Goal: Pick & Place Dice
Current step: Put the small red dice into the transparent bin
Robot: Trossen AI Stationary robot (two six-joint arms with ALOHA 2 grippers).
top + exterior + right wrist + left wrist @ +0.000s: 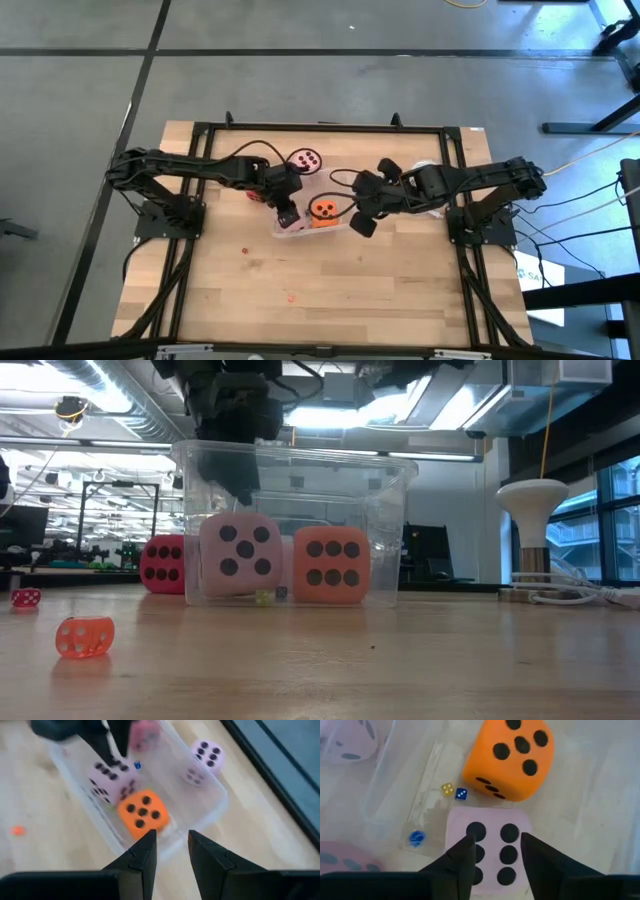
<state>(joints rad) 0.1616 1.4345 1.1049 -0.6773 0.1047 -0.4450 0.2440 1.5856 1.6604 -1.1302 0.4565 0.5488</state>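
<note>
A clear plastic tub (300,228) stands at the table's middle. In it rest an orange die (322,209) and a pale pink die (490,851) with six pips up, side by side on the tub's floor (240,557). A second pale pink die (305,159) lies on the table just beyond the tub. A red die (163,564) sits outside the tub's left end. My left gripper (496,840) is open, pointing down into the tub just above the pink die. My right gripper (171,837) is open and empty, at the tub's right end (360,222).
Tiny yellow (447,789) and blue (461,794) dice lie on the tub's floor. A small translucent orange die (85,637) and a small red die (26,598) lie on the near left table. A white stand (532,530) is at the right.
</note>
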